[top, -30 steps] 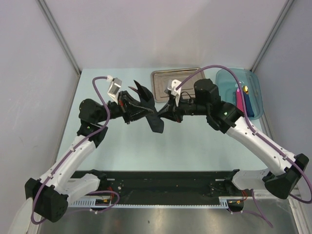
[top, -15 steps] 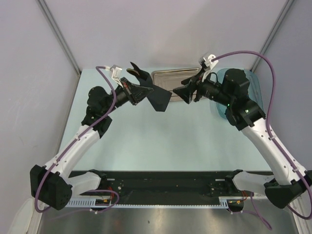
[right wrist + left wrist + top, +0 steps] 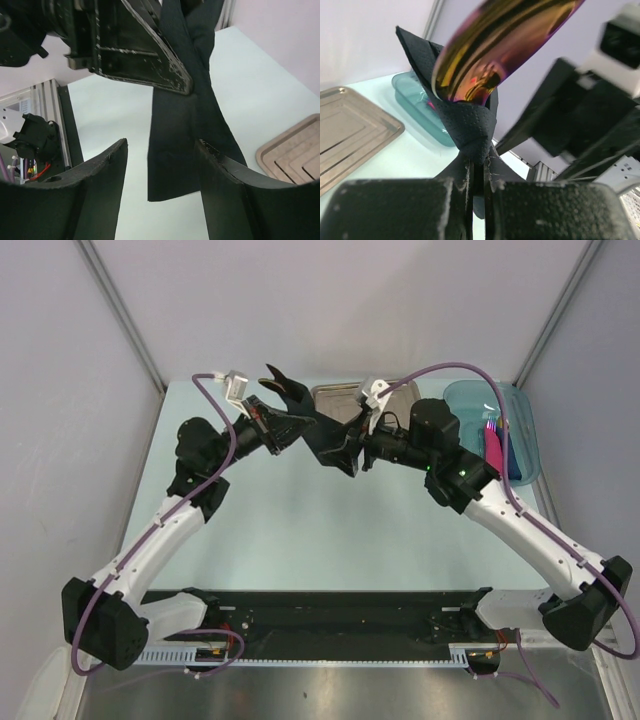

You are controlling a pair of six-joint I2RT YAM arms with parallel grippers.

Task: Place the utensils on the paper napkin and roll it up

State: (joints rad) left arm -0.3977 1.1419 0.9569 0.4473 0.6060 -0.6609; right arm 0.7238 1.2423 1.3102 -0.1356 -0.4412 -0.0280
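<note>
Paper napkin [image 3: 470, 127] pinched in left gripper [image 3: 476, 192] — right gripper [image 3: 161, 155] parted around it.

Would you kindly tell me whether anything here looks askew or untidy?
The black napkin, pinched in mid-air by the left gripper, is bunched loosely around a shiny utensil, one flap dangling by the open right gripper.
</note>
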